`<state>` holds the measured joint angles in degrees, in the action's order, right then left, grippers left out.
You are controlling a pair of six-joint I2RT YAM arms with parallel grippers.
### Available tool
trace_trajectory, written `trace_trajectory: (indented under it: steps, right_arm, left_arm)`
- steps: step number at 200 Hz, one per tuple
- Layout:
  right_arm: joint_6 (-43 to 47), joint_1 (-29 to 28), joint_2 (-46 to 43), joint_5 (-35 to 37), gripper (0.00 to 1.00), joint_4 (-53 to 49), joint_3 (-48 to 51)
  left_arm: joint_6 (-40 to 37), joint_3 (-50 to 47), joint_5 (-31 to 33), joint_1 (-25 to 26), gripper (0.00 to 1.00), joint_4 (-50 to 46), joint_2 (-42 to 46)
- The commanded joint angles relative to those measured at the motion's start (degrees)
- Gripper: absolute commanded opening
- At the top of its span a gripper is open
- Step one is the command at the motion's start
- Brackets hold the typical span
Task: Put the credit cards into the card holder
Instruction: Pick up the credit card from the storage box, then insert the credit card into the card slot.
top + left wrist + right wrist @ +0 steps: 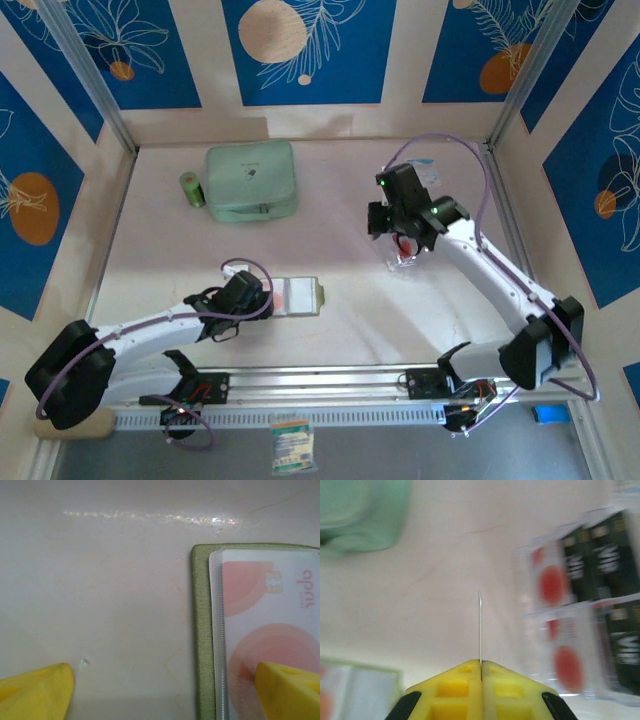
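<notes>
My right gripper (pixel 481 666) pinches a credit card (pixel 480 625) edge-on | left gripper (pixel 162 680) spread, straddling the open card holder (pixel 202 630)'s edge.

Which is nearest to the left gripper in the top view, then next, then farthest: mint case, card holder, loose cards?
1. Card holder, right at the left gripper.
2. Mint case, toward the back wall.
3. Loose cards, far right.
</notes>
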<state>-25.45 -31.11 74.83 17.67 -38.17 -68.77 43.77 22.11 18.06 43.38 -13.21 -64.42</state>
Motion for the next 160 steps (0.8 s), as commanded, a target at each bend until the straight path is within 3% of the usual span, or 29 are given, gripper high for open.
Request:
trace_trajectory:
  steps: [1, 25, 70, 123, 160]
  right_arm:
    - [-11.6, -3.0, -2.3, -16.6, 0.0, 15.2, 8.6]
    - [-20.4, -8.1, -2.1, -20.5, 0.0, 33.9, 19.1]
    - [-28.8, -17.3, 5.1, -15.3, 0.0, 53.8, 28.8]
    - [-33.7, -23.2, 13.0, -8.2, 0.0, 66.5, 33.4]
    - [-35.7, -25.6, 15.5, -3.0, 0.0, 70.0, 35.2]
  left_arm:
    - [1.3, -0.2, 1.7, -0.4, 0.92, -3.0, 0.8]
    - [1.6, 0.3, 2.1, -0.4, 0.92, -4.1, 0.7]
    - [1.8, 0.7, 2.5, -0.4, 0.9, -5.5, 0.6]
    - [1.8, 0.8, 2.8, -0.4, 0.89, -6.2, 1.1]
    - [1.8, 0.7, 2.8, -0.5, 0.89, -6.1, 1.1]
